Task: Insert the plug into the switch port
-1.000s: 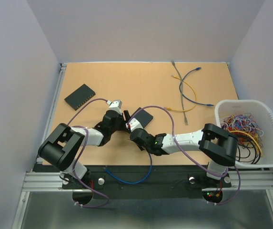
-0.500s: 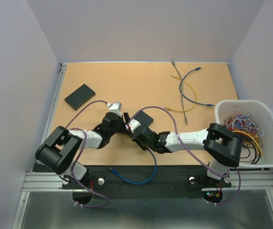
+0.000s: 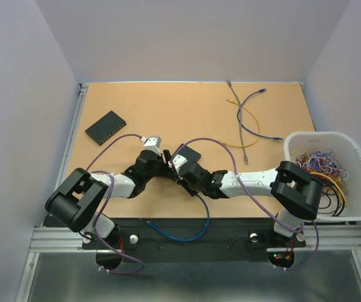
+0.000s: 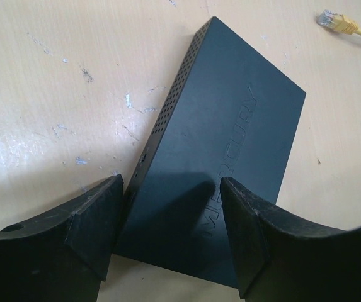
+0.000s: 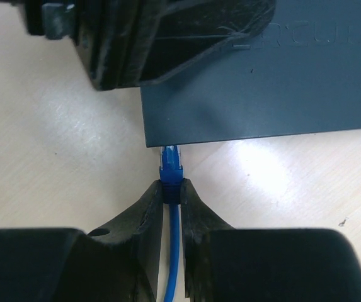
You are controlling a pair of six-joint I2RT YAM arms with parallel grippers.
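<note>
Directly ahead of the right jaws, which grip the blue plug [image 5: 169, 168], lies the switch [image 5: 262, 88]. The plug's long axis points squarely at the switch's near face, tip touching beside one corner. Left jaws stand open astride the switch's end. Both arms reach low, converging over the tabletop [image 3: 186, 107].

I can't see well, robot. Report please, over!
Right claw shut on blue plug. Left claw open over switch. Plug tip at switch edge. Nothing between.
</note>
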